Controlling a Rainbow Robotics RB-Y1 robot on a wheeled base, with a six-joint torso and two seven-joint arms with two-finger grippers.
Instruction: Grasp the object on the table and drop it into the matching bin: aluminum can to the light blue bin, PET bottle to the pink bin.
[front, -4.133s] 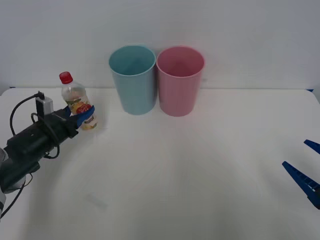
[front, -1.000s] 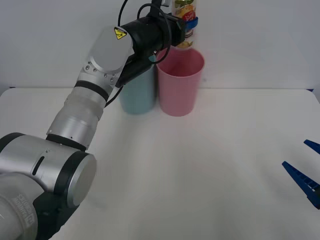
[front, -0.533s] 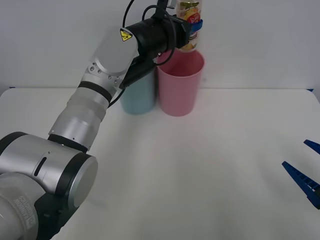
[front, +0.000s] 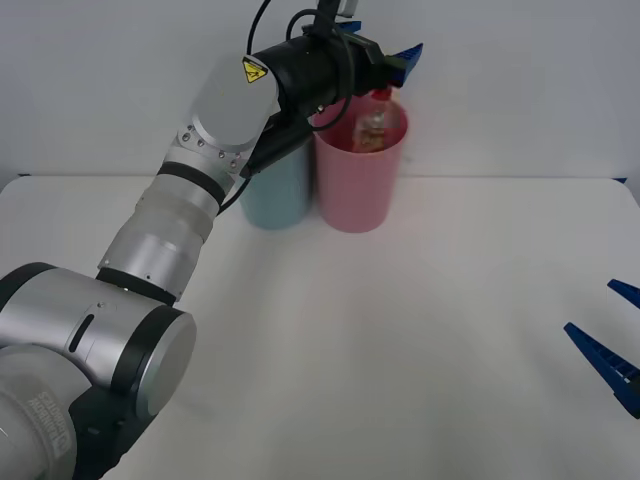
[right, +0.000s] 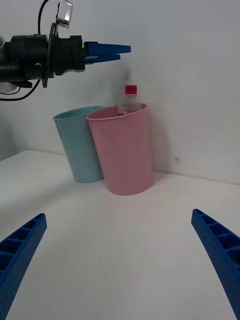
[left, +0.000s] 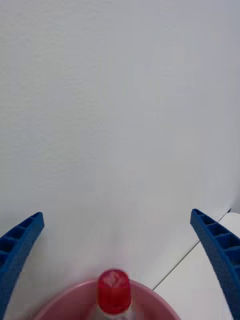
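Left gripper (front: 400, 55), previously clamped on the PET bottle (front: 376, 122), now gapes empty; bottle drops into pink bin (front: 360, 185). Deposit essentially complete.

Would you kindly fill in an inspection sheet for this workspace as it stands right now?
Surface: white table, bare apart from the two bins.
Job's things: bottle upright and partly inside the pink bin, red cap at rim height; blue bin beside the pink bin on its left, sides close.
Clutter: nothing seen.
Grippers: left hand open above the pink bin, holding nothing; right hand open, well above the table at its right edge.
Cables: black cable looping over the left wrist.
Surroundings: plain pale wall behind the table.
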